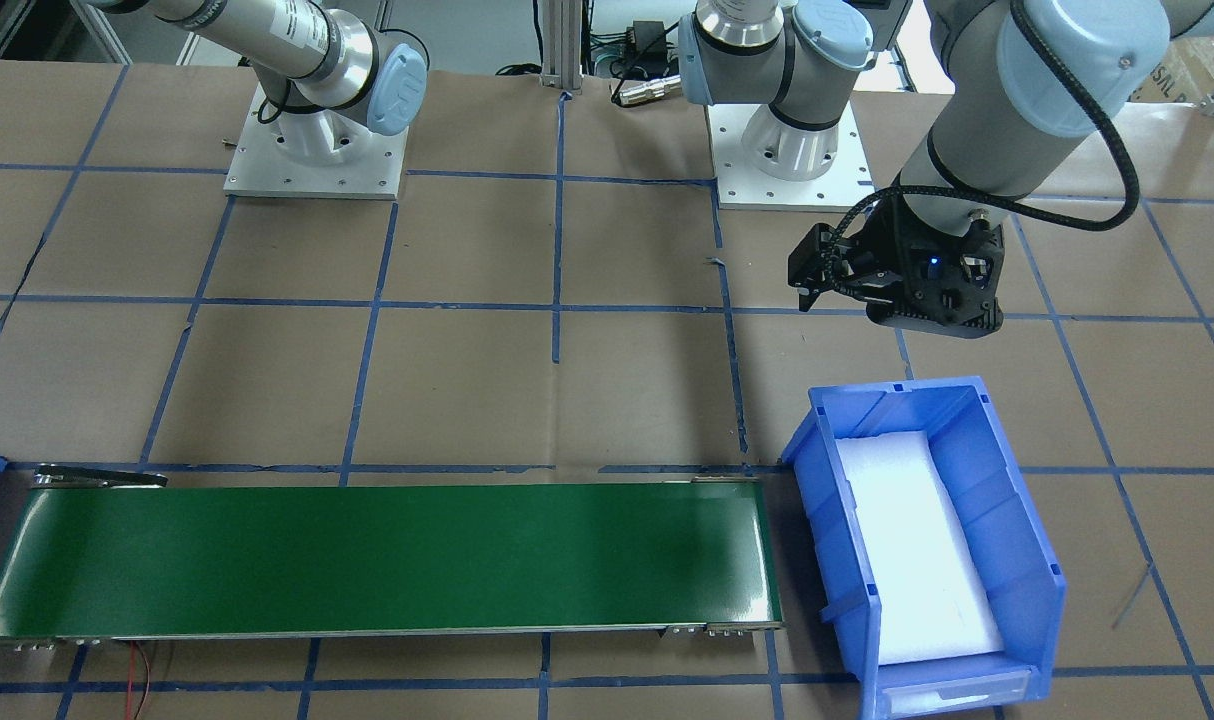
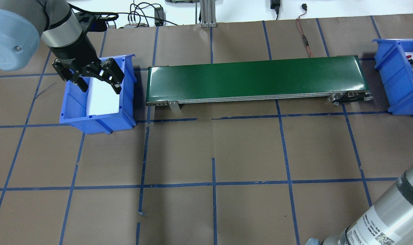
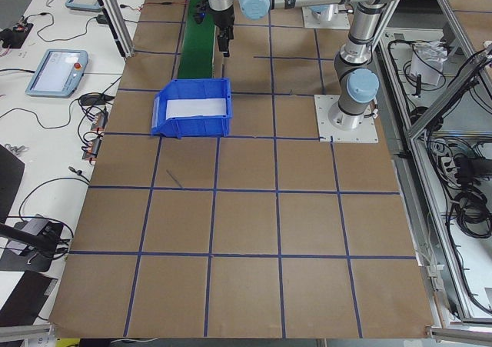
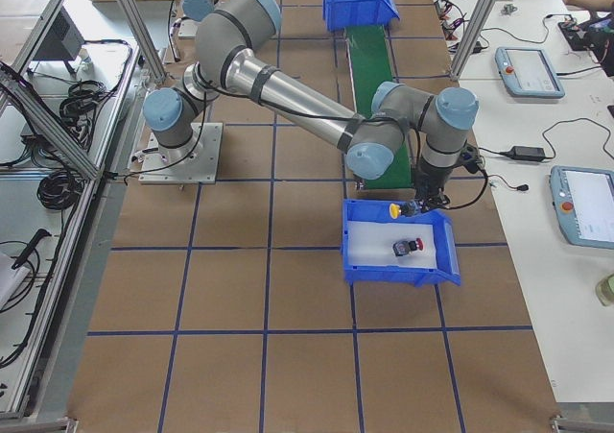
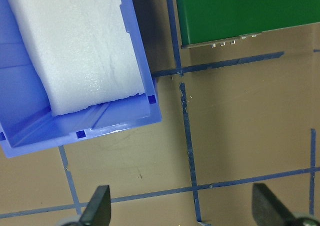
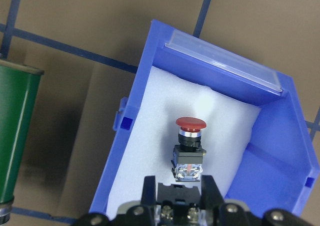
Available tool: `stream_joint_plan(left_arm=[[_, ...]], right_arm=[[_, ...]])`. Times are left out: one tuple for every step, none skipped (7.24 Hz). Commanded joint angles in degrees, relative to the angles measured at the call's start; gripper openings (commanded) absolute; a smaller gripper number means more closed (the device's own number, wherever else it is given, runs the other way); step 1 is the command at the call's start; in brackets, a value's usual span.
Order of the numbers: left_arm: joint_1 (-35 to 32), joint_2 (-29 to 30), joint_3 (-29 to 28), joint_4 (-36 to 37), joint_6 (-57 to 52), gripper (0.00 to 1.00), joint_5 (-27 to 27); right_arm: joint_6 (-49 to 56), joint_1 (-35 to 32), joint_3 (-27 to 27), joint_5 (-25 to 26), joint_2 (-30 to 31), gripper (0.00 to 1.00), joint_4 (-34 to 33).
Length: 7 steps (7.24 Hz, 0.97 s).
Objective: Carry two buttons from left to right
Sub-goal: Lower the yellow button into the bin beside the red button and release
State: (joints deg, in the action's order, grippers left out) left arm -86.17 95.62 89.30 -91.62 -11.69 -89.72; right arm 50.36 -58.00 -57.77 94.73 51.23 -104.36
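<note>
Blue plastic walls of the right bin (image 6: 280,136) hold white foam (image 6: 220,116), where the red button (image 6: 189,141) lies. Right tool (image 6: 179,185) pinches the yellow button (image 4: 393,208), its cap hidden in the wrist view. Left tool (image 2: 101,89) hangs spread near the foam-lined left bin (image 2: 73,105).

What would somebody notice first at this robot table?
Probably the long green belt across the table, with a blue bin at each end. In the right bin a red button lies on white foam, and the right gripper grips a yellow button there. The left bin has none, under the open left gripper.
</note>
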Motion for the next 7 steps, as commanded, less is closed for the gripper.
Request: stream_joint_plan(left_arm=[[-0.05, 0.0, 0.0, 0.04, 0.0, 1.0, 0.07], [0.03, 0.0, 0.0, -0.05, 0.0, 1.0, -0.02], [0.03, 0.0, 0.0, -0.05, 0.0, 1.0, -0.02], [0.03, 0.0, 0.0, -0.05, 0.0, 1.0, 0.15], [-0.05, 0.09, 0.0, -0.05, 0.0, 1.0, 0.24], [-0.05, 0.09, 0.0, -0.05, 0.0, 1.0, 0.24], [0.03, 0.0, 0.0, -0.05, 0.0, 1.0, 0.24]], right_arm=[[2.1, 1.3, 3.0, -1.74, -4.71, 0.09, -1.55], [2.8, 2.01, 3.97, -2.27, -6.39, 0.09, -2.16], [2.98, 2.1, 3.98, -3.49, -7.1, 0.09, -3.38], [3.07, 2.1, 3.98, -3.5, -7.2, 0.09, -3.48], [3.25, 2.19, 3.89, -3.68, -7.37, 0.09, -3.57], [3.34, 2.1, 3.63, -4.72, -7.72, 0.09, -4.27], [3.34, 2.19, 3.63, -4.82, -8.16, 0.09, -4.8]])
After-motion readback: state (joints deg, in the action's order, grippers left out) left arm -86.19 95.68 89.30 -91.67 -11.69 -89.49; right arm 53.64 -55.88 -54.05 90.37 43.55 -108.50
